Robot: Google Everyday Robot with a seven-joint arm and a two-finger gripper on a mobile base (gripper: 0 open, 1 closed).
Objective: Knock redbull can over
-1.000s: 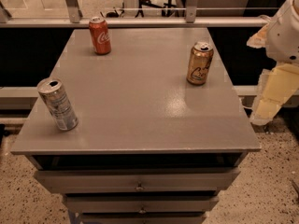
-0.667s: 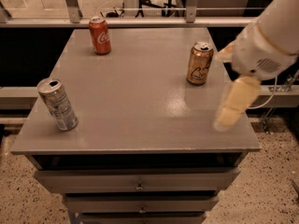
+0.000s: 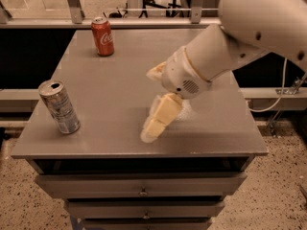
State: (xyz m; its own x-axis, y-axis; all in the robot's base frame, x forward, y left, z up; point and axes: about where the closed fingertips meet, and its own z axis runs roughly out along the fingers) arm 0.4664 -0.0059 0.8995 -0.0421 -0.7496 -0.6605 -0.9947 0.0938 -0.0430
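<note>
Single camera view, looking down on a grey table [image 3: 115, 66] with drawers [image 3: 96, 185] beneath its front edge.

Redbull can [image 3: 59, 107]: it stands on its base near the table's left front corner, close to the left edge. The body is silver with darker panels. We cannot read any lettering on it. The silver top faces the camera and a dark opening shows in it. Nothing touches the can.

Red cola can [image 3: 102, 36]: upright at the far left of the table, well apart from the redbull can. White script runs down its side. It looks like the Coca-Cola logo, though only part of it is legible.

Gripper [image 3: 158, 116]: cream-coloured, at the end of the white arm [image 3: 225, 47] that reaches in from the upper right. It hangs over the front middle of the table, angled down and to the left, with its tip well above the surface near the front edge. It is well to the right of the redbull can, with bare table between them. We cannot tell whether the jaws are open or closed, and we see nothing held in them.
</note>
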